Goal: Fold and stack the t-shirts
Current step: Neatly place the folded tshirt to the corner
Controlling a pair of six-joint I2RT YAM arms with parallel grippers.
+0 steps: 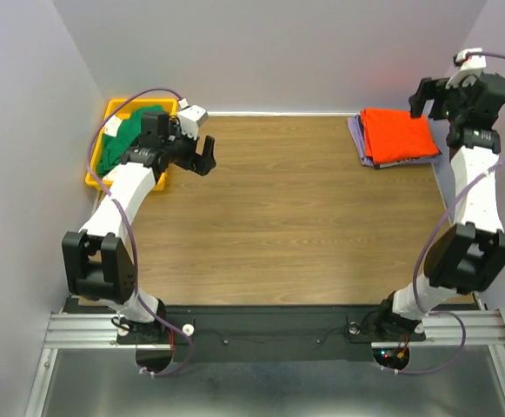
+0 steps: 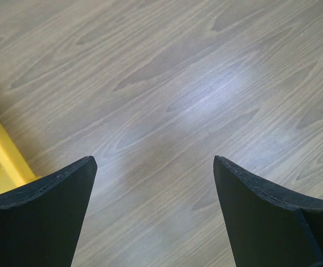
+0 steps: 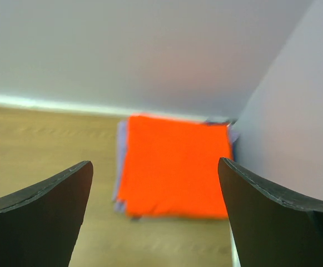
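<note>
A folded bright orange t-shirt (image 1: 397,135) lies at the table's back right corner on top of a folded lavender t-shirt (image 1: 359,146), whose edges stick out on the left. In the right wrist view the orange t-shirt (image 3: 175,167) and the lavender edge (image 3: 120,150) lie ahead of my right gripper (image 3: 154,162). That right gripper (image 1: 432,97) hangs open and empty just right of the stack. A crumpled green t-shirt (image 1: 123,139) sits in the bin at the back left. My left gripper (image 1: 207,156) is open and empty over bare wood (image 2: 154,158) beside the bin.
The yellow plastic bin (image 1: 96,178) stands against the left wall, and its corner (image 2: 3,147) shows in the left wrist view. Grey walls close in the table at the back and on both sides. The wooden tabletop (image 1: 287,226) stretches between the arms.
</note>
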